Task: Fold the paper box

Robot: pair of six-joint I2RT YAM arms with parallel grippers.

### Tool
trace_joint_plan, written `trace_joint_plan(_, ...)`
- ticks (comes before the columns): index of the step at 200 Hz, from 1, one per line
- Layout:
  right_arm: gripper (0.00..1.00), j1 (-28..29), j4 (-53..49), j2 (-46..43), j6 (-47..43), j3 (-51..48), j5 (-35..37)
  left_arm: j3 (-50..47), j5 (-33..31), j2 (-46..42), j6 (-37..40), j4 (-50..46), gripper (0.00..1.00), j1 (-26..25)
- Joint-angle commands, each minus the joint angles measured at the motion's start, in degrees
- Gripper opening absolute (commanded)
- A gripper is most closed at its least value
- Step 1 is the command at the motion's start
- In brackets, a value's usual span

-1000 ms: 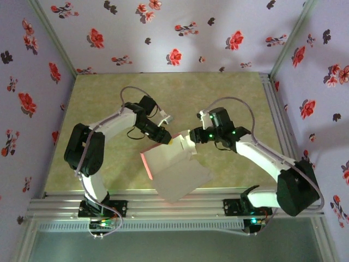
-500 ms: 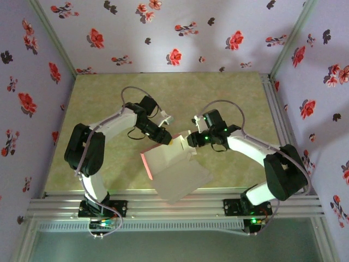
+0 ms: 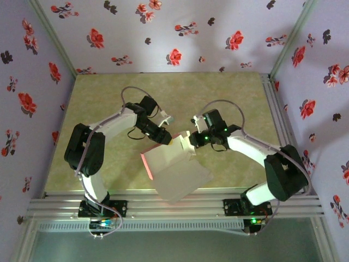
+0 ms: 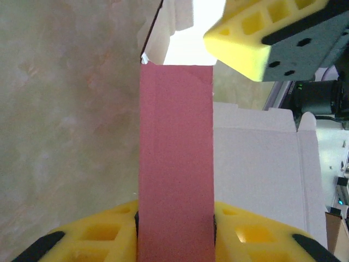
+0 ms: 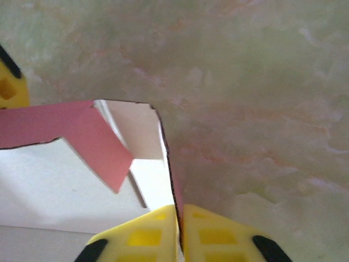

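The paper box [image 3: 170,164] sat toward the near edge of the table [image 3: 218,93], between the two arms. Nearest, its big pale panel [image 3: 182,180] lay flat and open, nothing folded over it. Behind that, a pink side wall [image 3: 144,161] stood up along the left. At the far corner a pink flap [image 5: 103,142] hung loose, not tucked. The left gripper [image 4: 174,232] was clamped on a pink strip [image 4: 174,153], with a finger on either edge. The right gripper [image 5: 180,232] was pinched tight on the thin edge of an upright wall [image 5: 139,128] at that corner. Judged partway: some walls up, one corner being formed. Other walls, tab locking and closing looked not yet done.
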Motion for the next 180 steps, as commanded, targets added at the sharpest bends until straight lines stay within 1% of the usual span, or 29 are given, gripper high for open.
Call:
trace_joint_plan(1, 0.05, 1.9, -1.5, -2.4, -0.8, 0.6, 2.7, 1.5, -0.7, 0.4, 0.0, -0.3, 0.32, -0.7)
trace_joint_plan(33, 0.0, 5.4, -3.0, -3.1, -1.0, 1.2, 7.0, 3.0, -4.7, 2.1, -1.2, -1.2, 0.31, -1.6)
trace_joint_plan(55, 0.0, 7.6, -3.0, -4.2, -0.3, 0.7, 10.2, 3.7, -6.7, 2.6, -2.3, -1.3, 0.3, -2.2)
trace_joint_plan(95, 0.0, 10.8, -1.6, -5.3, 2.6, -0.5, 14.6, 4.5, -7.8, 3.1, -3.8, -0.6, 0.3, -3.1)
trace_joint_plan(111, 0.0, 12.0, -1.5, -4.7, 3.6, 0.0, 14.9, 5.0, -8.2, 3.6, -4.4, -0.6, 0.3, -3.3)
trace_joint_plan(143, 0.0, 13.8, -0.9, -2.7, 6.4, 0.0, 18.1, 5.7, -9.6, 4.3, -5.7, -0.6, 0.3, -3.6)
trace_joint_plan(180, 0.0, 15.5, -1.4, -2.1, 8.3, -0.9, 21.0, 5.0, -11.9, 2.0, -5.7, 0.8, 0.3, -3.9)
